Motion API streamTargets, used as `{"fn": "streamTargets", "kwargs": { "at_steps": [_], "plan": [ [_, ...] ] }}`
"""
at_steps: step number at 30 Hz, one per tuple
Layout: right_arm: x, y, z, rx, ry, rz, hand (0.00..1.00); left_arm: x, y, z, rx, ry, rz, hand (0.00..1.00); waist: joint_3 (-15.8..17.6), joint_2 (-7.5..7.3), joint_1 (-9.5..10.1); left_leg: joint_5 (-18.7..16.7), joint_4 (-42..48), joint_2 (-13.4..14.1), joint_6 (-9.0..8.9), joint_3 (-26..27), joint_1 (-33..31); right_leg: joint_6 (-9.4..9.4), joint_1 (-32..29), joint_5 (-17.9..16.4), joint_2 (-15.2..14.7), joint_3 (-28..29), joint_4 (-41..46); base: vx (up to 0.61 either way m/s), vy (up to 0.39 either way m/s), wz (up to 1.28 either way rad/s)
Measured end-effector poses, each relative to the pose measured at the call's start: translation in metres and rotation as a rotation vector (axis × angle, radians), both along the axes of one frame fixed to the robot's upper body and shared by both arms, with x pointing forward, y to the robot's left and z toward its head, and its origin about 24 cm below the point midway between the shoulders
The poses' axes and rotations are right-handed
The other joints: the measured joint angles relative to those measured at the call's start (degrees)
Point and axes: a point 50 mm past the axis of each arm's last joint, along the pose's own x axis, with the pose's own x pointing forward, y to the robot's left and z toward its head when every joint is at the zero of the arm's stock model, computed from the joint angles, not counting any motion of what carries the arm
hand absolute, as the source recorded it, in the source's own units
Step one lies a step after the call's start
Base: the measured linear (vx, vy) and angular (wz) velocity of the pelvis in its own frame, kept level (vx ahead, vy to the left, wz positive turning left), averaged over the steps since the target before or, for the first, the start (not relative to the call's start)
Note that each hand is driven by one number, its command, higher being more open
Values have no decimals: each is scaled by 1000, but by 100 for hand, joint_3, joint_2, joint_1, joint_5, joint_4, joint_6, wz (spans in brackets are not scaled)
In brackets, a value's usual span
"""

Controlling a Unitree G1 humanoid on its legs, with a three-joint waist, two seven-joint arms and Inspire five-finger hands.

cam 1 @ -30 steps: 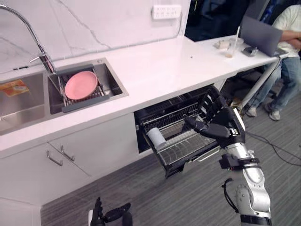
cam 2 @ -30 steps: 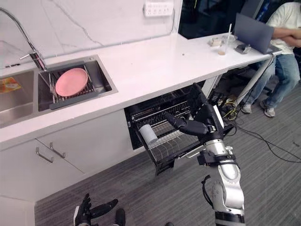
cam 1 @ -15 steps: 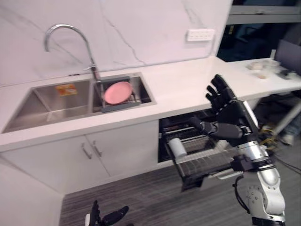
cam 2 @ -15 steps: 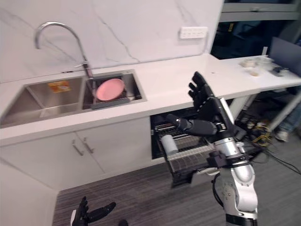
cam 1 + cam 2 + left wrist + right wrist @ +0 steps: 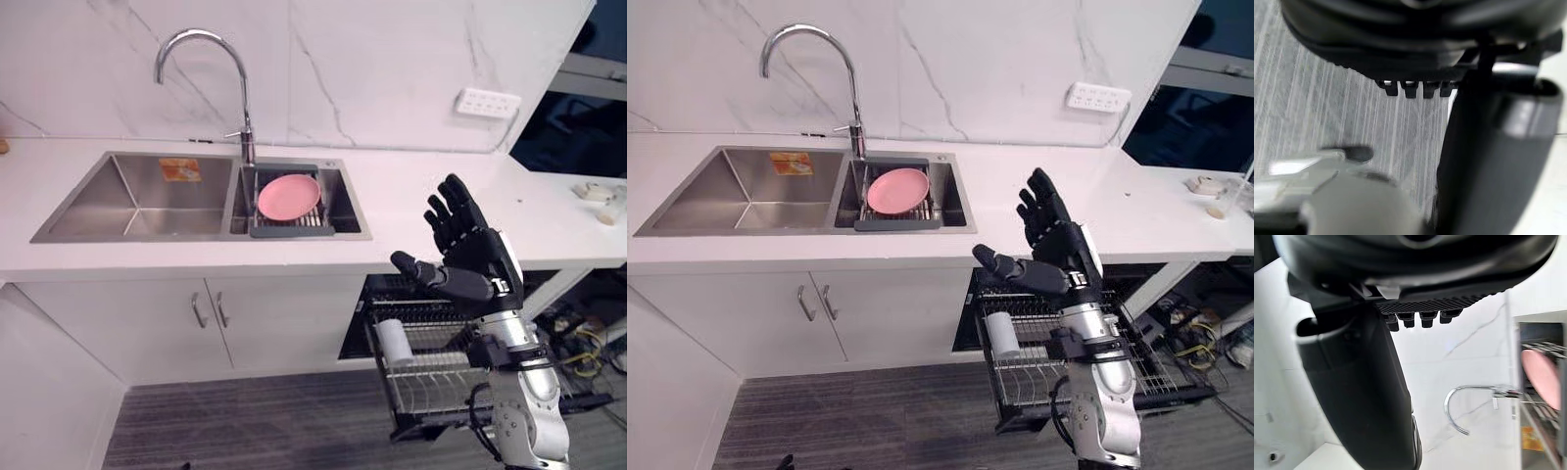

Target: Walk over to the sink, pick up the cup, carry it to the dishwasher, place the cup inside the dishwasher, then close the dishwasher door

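Observation:
A white cup [image 5: 395,342] lies on its side in the pulled-out wire rack [image 5: 441,377] of the dishwasher [image 5: 1019,416] under the counter. My right hand [image 5: 477,266] is raised in front of the counter edge, above and a little right of the cup, open, fingers spread and pointing up, holding nothing. In the right wrist view the same hand [image 5: 1359,382] shows straight fingers, with the wall and tap beyond it. My left hand [image 5: 1400,54] hangs low over the grey carpet, fingers straight, empty.
A double steel sink [image 5: 137,201] sits in the white counter [image 5: 431,196], with a curved tap [image 5: 201,59] and a pink plate [image 5: 289,195] on a drain rack in the right basin. White cabinet doors [image 5: 245,313] stand left of the dishwasher. Cables [image 5: 578,338] lie at right.
The whole view has swung left, so the whole sink is now in view, left of the middle. My right hand stays open and raised. The cup still lies in the rack.

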Motion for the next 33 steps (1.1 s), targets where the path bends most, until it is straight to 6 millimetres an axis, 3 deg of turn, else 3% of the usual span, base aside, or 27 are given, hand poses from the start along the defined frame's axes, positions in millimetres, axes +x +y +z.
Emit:
{"fn": "streamTargets", "kwargs": {
  "at_steps": [3, 6, 15, 23, 30, 32, 33],
  "plan": [
    [-2, -4, 9, -9, -30, -21, 100, -6, -5, -2, -13, 8, 56, 100, -75, 147, -5, -23, 0, 260, -148, 138, 67, -76, 267, 128, 302, -70, -475, 126, -114, -8],
    [-5, -6, 17, 4, -61, -35, 100, -6, -5, 0, -12, -4, 66, 100, -103, 142, -10, -36, 28, 355, -221, 180, 54, -96, 362, 259, 440, -61, -758, 126, -70, -8],
    [-10, 1, 18, 12, -84, 30, 100, 6, -10, 4, -47, -112, 177, 100, -130, 170, 4, -129, 29, 293, -192, 294, 36, -20, 411, 336, 395, 22, -959, 32, 0, -4],
    [-14, 7, 20, 10, -95, 60, 100, 3, -20, 2, -66, -108, 235, 100, -335, 365, -2, -144, 28, 280, -185, 309, 25, -19, 423, 360, 399, 27, -1023, 0, 0, 0],
    [-14, 6, 19, 17, -87, 47, 100, 2, -22, 0, -77, -98, 241, 100, -380, 431, -14, -144, 37, 277, -185, 270, 38, -21, 474, 359, 404, 22, -1033, -2, -1, 2],
    [-14, 5, 18, 17, -84, 45, 100, 1, -21, -1, -81, -90, 251, 100, -376, 432, -9, -217, 178, 285, -178, 262, -3, -32, 489, 345, 405, 27, -1025, 0, 0, 0],
    [-14, 5, 17, 17, -80, 45, 100, 1, -20, -2, -79, -80, 250, 100, -356, 444, -6, -464, 629, 340, -168, 245, -172, -50, 501, 286, 406, 43, -970, -18, -23, -7]
  ]
}}
